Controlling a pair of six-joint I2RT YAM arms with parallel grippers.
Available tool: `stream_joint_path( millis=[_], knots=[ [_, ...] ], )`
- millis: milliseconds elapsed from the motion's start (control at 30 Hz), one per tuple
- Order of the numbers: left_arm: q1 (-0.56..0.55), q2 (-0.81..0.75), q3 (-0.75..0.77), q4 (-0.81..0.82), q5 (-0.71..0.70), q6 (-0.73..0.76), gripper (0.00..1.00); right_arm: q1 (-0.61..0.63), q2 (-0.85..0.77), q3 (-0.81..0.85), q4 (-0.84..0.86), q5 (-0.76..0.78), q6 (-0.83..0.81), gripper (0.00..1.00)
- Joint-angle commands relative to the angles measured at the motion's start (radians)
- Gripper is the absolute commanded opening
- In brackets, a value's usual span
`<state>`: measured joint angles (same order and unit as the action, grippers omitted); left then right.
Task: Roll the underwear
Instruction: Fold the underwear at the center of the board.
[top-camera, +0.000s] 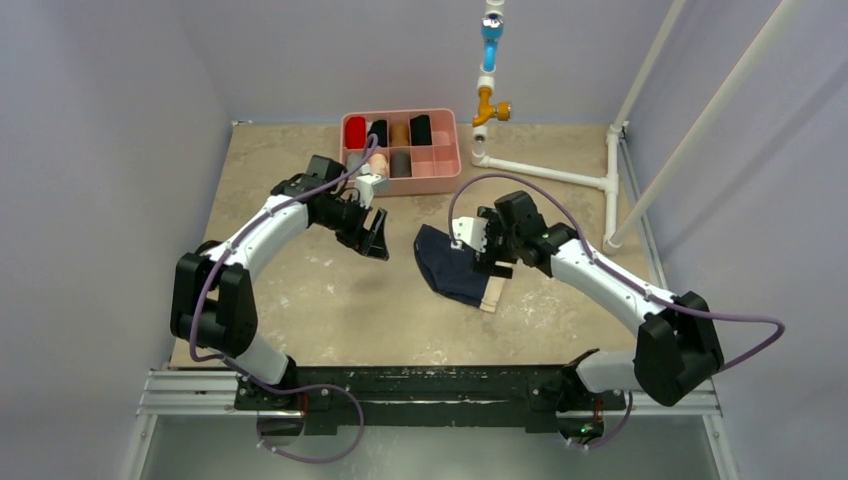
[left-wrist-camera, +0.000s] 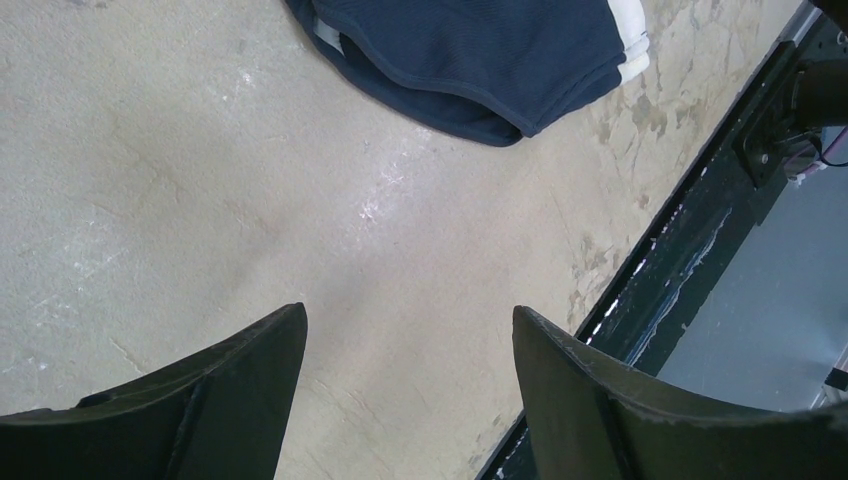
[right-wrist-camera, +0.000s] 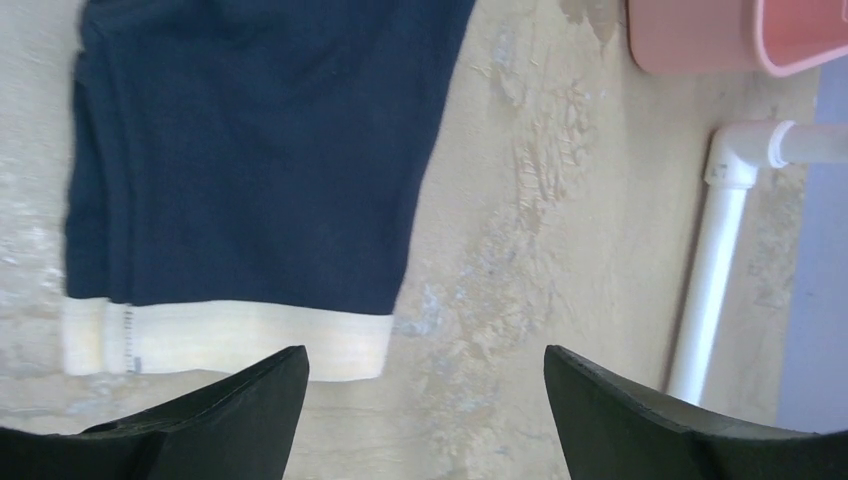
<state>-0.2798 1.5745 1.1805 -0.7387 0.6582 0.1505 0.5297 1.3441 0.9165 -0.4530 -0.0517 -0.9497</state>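
The navy underwear (top-camera: 452, 268) lies flat on the table's middle, its cream band (top-camera: 491, 293) at the near right end. My right gripper (top-camera: 497, 266) is open and empty, hovering over the garment's right edge; in the right wrist view the underwear (right-wrist-camera: 250, 150) and its cream band (right-wrist-camera: 220, 340) lie just ahead of the left finger (right-wrist-camera: 230, 410). My left gripper (top-camera: 377, 238) is open and empty, left of the garment with bare table between. The left wrist view shows the underwear (left-wrist-camera: 470, 55) well ahead of the fingers (left-wrist-camera: 230, 390).
A pink divided tray (top-camera: 438, 165) with fabric rolls stands at the back centre, its corner also in the right wrist view (right-wrist-camera: 700, 40). A white pipe frame (top-camera: 560, 177) stands at the back right. The table's black front rail (left-wrist-camera: 700, 240) is near.
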Motion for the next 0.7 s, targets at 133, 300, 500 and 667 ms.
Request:
stream_joint_path(
  millis=[133, 300, 500, 667],
  knots=[
    [0.011, -0.010, 0.049, 0.012, 0.000, 0.012, 0.74, 0.033, -0.022, -0.064, -0.055, -0.186, 0.181, 0.80],
    [0.011, 0.009, 0.068, 0.002, -0.009, 0.012, 0.74, 0.115, -0.013, -0.102, -0.062, -0.204, 0.227, 0.75],
    [0.012, 0.026, 0.079, -0.004, -0.022, 0.014, 0.74, 0.170, 0.010, -0.136, -0.065, -0.183, 0.255, 0.69],
    [0.012, 0.037, 0.080, -0.003, -0.022, 0.014, 0.74, 0.171, 0.025, -0.164, -0.038, -0.143, 0.273, 0.67]
  ],
)
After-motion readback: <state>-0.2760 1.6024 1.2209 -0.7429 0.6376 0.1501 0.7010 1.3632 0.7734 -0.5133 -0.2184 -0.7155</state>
